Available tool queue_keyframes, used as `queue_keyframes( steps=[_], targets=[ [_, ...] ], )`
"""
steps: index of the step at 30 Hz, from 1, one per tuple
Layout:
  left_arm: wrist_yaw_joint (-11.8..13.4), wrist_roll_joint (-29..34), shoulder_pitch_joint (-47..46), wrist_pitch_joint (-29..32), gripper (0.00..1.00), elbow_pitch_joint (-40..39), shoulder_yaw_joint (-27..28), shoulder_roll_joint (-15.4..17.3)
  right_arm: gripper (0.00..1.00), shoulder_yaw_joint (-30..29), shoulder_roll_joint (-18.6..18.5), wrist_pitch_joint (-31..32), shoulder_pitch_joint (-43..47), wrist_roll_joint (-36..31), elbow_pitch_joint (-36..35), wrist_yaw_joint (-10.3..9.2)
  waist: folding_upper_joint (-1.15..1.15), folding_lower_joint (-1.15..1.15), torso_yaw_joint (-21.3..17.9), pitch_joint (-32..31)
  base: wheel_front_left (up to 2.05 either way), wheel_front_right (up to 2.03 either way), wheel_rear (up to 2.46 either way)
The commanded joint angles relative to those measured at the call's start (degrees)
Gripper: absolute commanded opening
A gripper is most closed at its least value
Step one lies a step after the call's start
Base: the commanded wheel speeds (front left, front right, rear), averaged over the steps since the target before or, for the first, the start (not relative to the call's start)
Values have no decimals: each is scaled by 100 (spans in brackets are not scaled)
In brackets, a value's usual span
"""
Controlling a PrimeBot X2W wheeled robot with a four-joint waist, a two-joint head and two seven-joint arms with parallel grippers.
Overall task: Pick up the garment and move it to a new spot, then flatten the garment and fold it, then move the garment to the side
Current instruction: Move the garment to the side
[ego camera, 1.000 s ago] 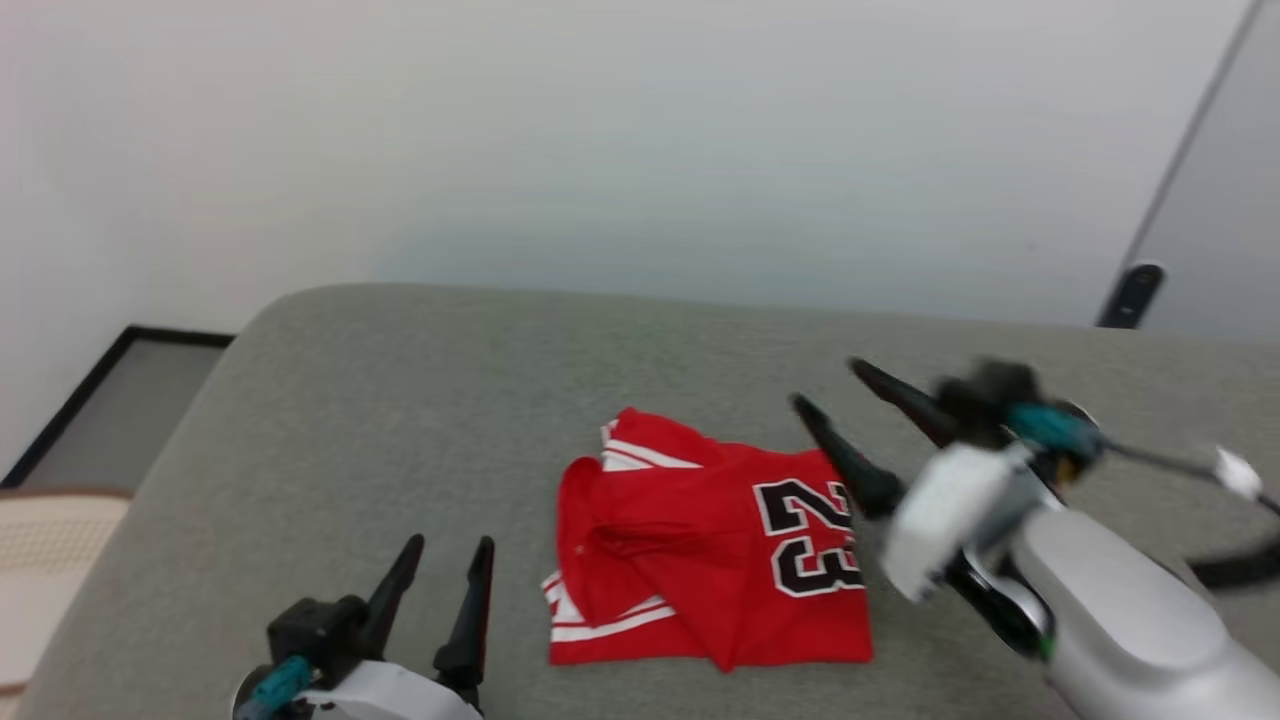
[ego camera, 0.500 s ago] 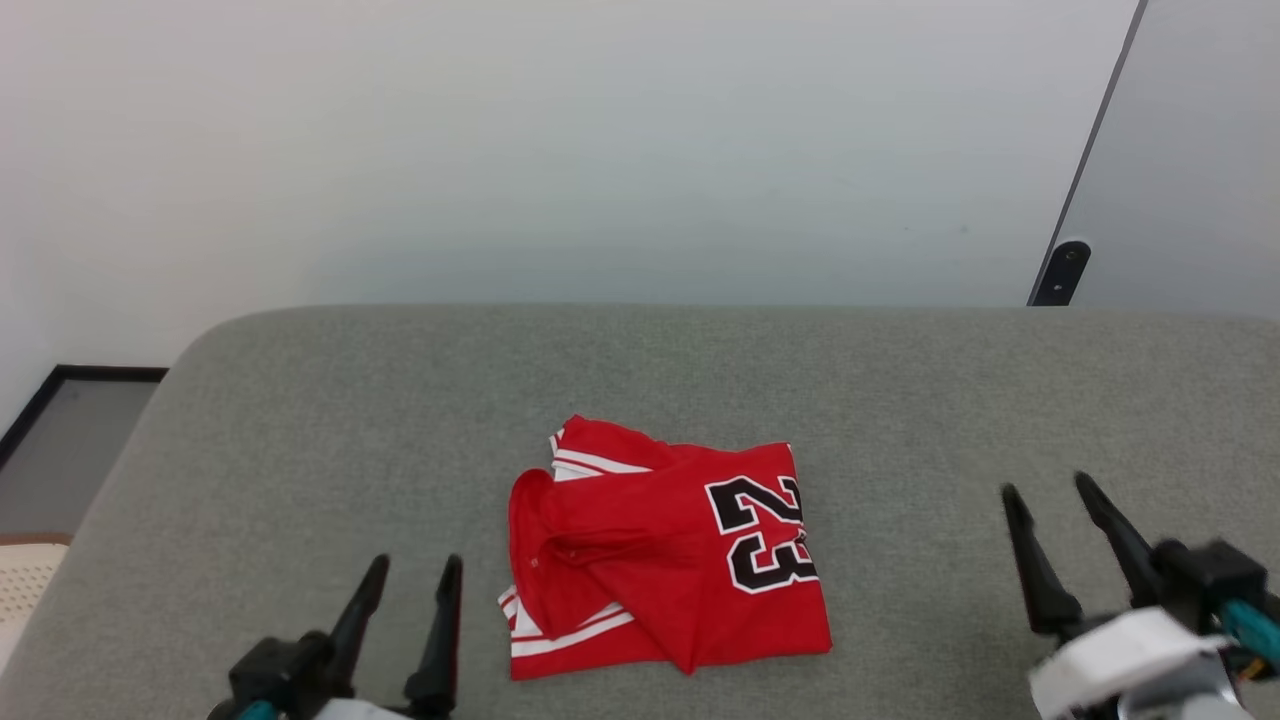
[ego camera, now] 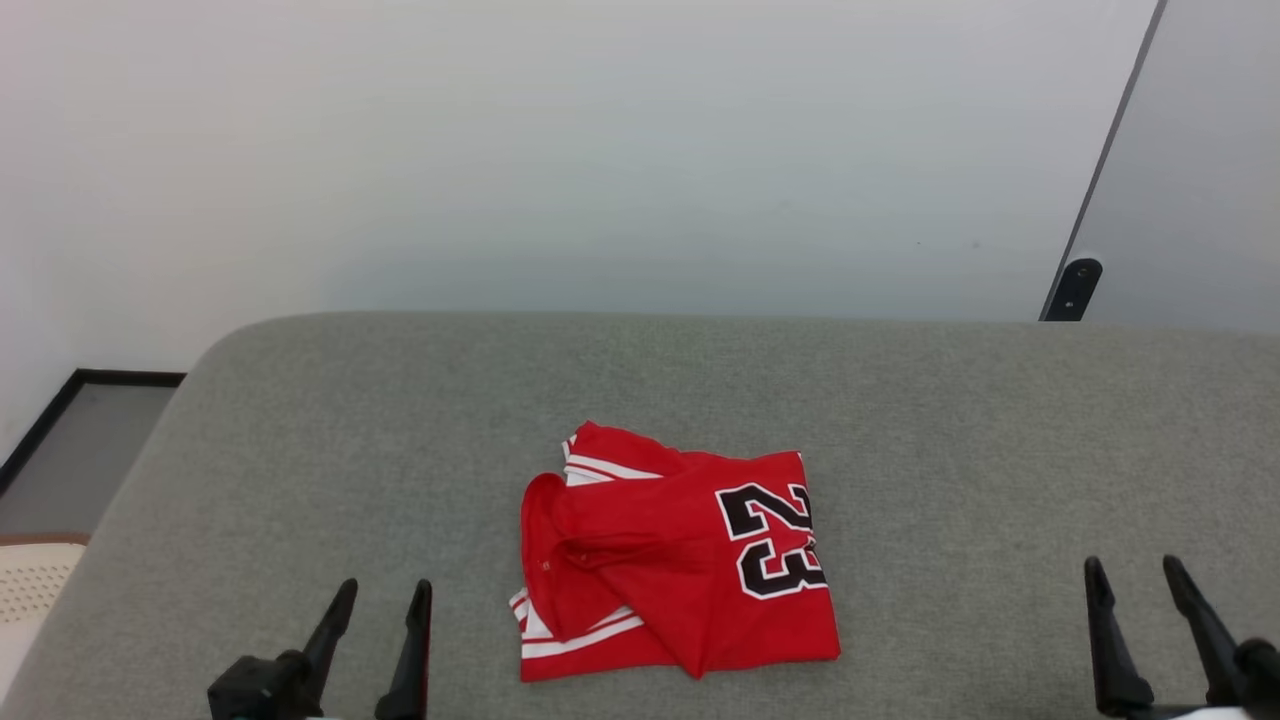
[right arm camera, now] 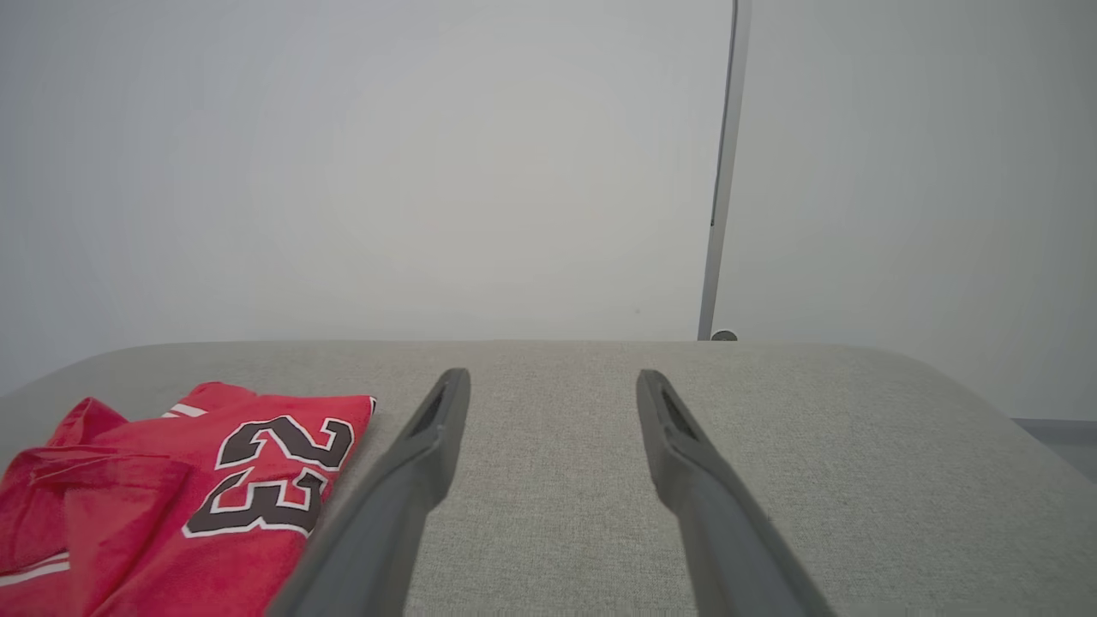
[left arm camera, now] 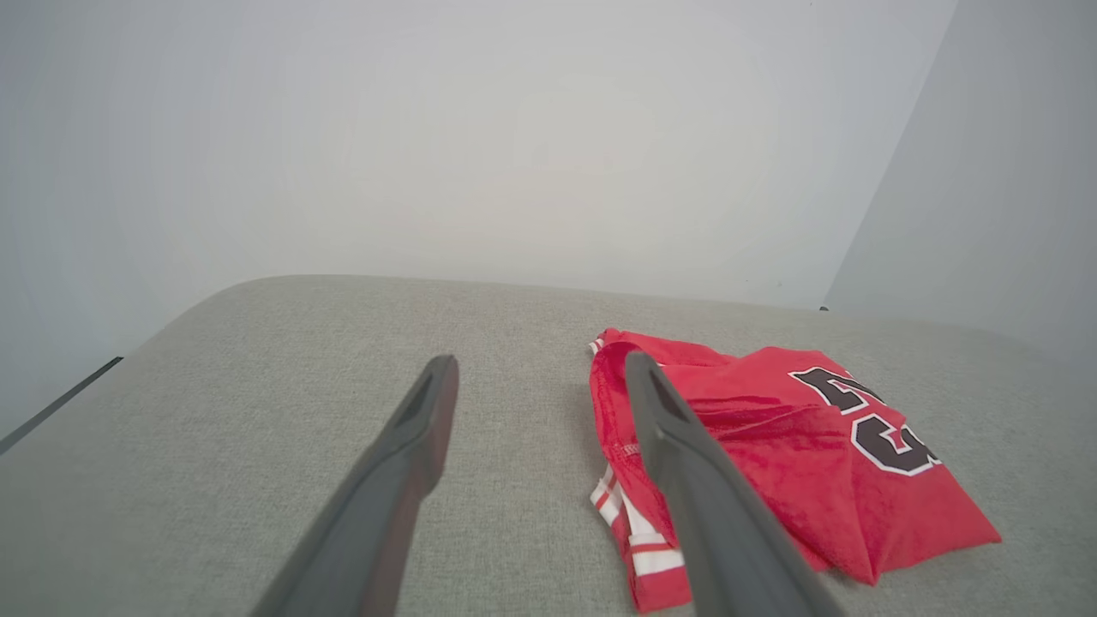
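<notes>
Currently you have the garment (ego camera: 680, 560) at 2 o'clock off the nearer left gripper (ego camera: 385, 590), 9 o'clock off the right gripper (ego camera: 1130, 565), both jaws parted and empty.

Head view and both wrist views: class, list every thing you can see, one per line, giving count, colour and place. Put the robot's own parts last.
red folded jersey shirt with white striped trim and black "23": one, red, lying near the middle of the table top, between the two tools
grey fabric-covered table top: one, grey, spread across the lower half of the head view, under the shirt
plain wall: one, white, behind the table top
flat panel: one, pale grey, far right
small fitting: one, black, at the panel's foot
woven mat: one, cream, lower left edge, partly cut off
left tool: one, dark fingers, lower left, open, empty
right tool: one, dark fingers, lower right, open, empty
</notes>
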Motion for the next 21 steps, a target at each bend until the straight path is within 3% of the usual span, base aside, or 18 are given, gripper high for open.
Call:
queue_keyframes(
  steps=[1, 15, 21],
  targets=[
    [-25, 1, -2, -1, 100, 14, -17, 25, 100, -21, 52, -20, 113, -19, -49, -10, 0, 0, 20, -19, 0, 0, 0],
    [-29, -84, -127, -1, 100, 54, -154, 79, 100, 224, 72, -20, 115, -32, -48, -10, 0, 0, 213, -78, 0, 0, 0],
    [-29, -151, -218, -1, 100, 59, -145, 102, 100, 395, 4, -20, 15, 115, 114, -10, 0, 0, 505, -95, 0, 0, 0]
  ],
)
